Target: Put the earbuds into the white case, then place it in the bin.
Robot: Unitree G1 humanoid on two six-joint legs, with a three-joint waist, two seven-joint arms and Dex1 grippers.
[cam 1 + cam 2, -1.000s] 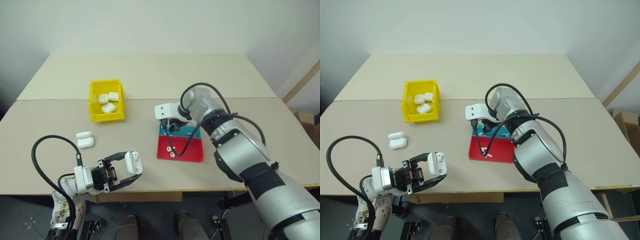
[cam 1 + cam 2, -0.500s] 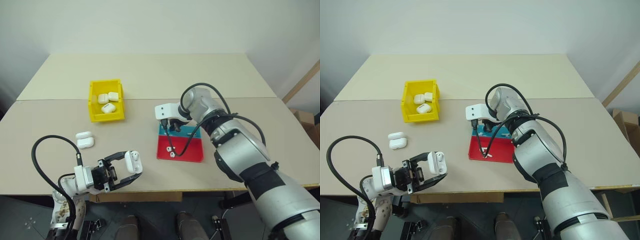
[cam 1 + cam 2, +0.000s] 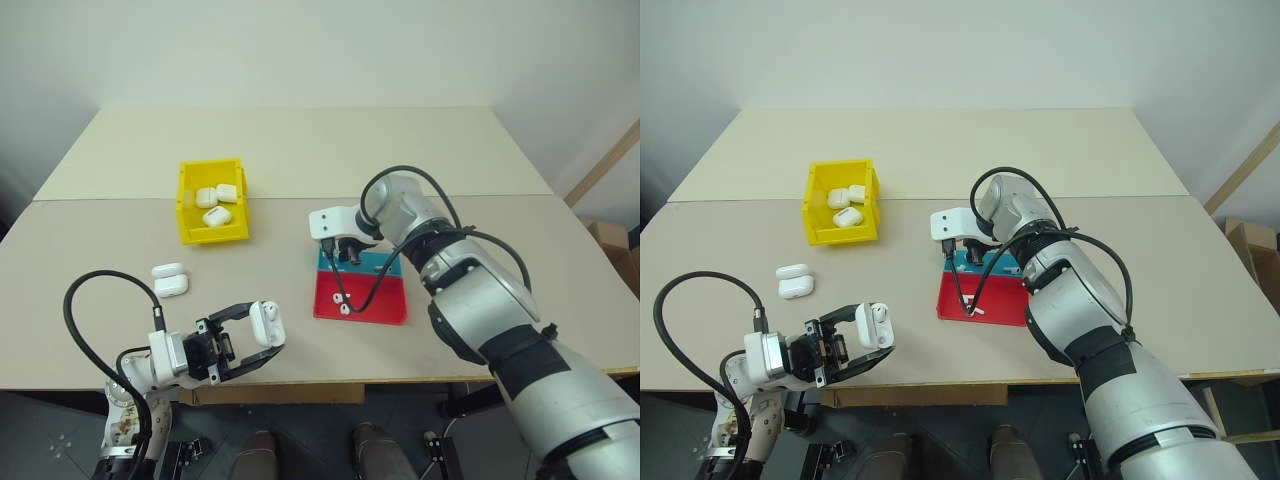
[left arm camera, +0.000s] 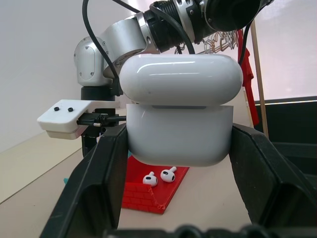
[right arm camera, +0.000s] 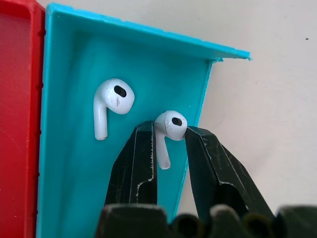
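My left gripper [image 3: 262,335] is shut on the white case [image 3: 267,323] near the table's front edge, and it holds the case off the table with the lid open. Over the blue tray [image 3: 375,262] my right gripper [image 3: 343,258] points down. The right wrist view shows its fingertips [image 5: 143,136] pressed on either side of one earbud [image 5: 171,125] at the tray's corner. A second earbud [image 5: 111,101] lies loose beside it. The yellow bin [image 3: 186,215] stands at the back left with three white cases [image 3: 215,205] inside.
A red tray [image 3: 380,300] adjoins the blue one on the near side and carries two more earbuds [image 3: 342,303]. One open white case lies on the table between the bin and my left gripper. The right arm's cable hangs over the trays.
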